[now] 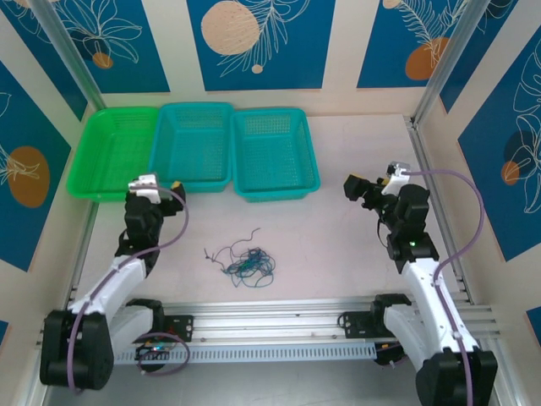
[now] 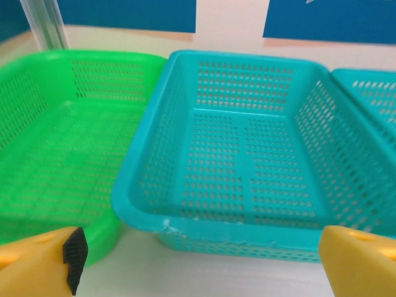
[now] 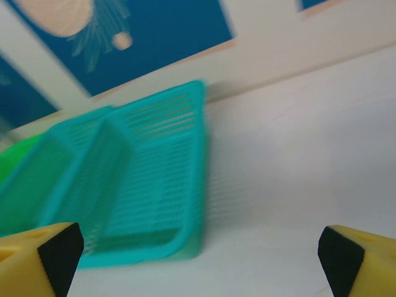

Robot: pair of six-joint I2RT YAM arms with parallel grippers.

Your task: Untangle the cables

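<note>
Top external | cables (image 1: 243,262) tangled heap | three baskets (image 1: 272,152) well behind, apart | left, right jaws apart

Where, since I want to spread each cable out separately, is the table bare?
Widest bare patch: between the cables and the right arm. A narrower strip separates the cables from the baskets. Crowded: the basket row at back.

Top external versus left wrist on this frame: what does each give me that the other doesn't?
Top external adds the tangled cables on the table between the arms, the right gripper, and the right teal basket in full. Left wrist adds the left gripper with its yellow fingers spread wide, and a close look into the empty middle teal basket. Shared: that basket beside the green basket.
</note>
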